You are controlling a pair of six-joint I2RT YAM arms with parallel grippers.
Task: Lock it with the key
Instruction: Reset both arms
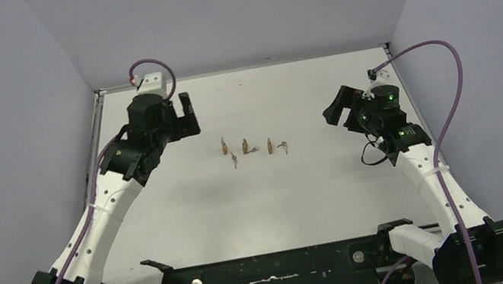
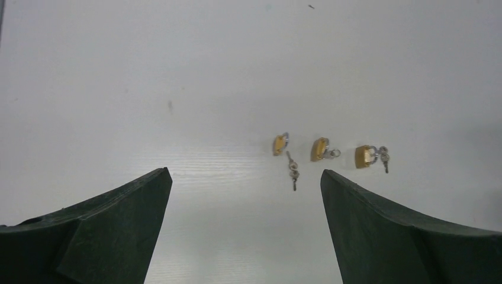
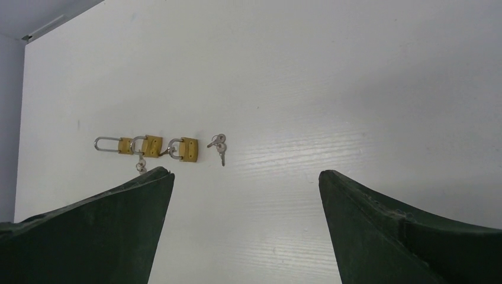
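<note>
Locks: 3 small brass ones lie in a row about mid-table, a little toward the far edge: left lock (image 1: 223, 145), mid lock (image 1: 244, 145), right lock (image 1: 270, 145).
Keys: the left key (image 1: 234, 160) sits on the near-edge side, between the left and mid locks. The mid key (image 1: 255, 149) and right key (image 1: 282, 145) each lie just beside their lock. You cannot tell whether any key is already in a keyhole.
Left gripper (image 2: 244, 173): jaws wide, holding nothing, up toward the far-left corner, well apart from the row.
Right gripper (image 3: 245, 173): jaws wide, holding nothing, by the right edge, well apart from the row.
Stage: by my reading nothing is picked up yet, so you have both a key and a lock to take.
Risk, flat key: each key lies thin on the table (image 1: 305, 202), so your pads may close over it or skid it away.
Risk, crowding: the 6 pieces lie close together, so wide jaws coming down on 1 could knock its neighbours out of line.
Risk, wrong pairing: nothing shows which key fits which lock, and a mismatched key likely won't turn.
Risk, sliding lock: these look light, so pushing a key in will probably shove or spin the lock unless your other gripper pins it.
Risk, shackle: too small to tell whether the shackles are seated. An unseated 1 would not lock.
</note>
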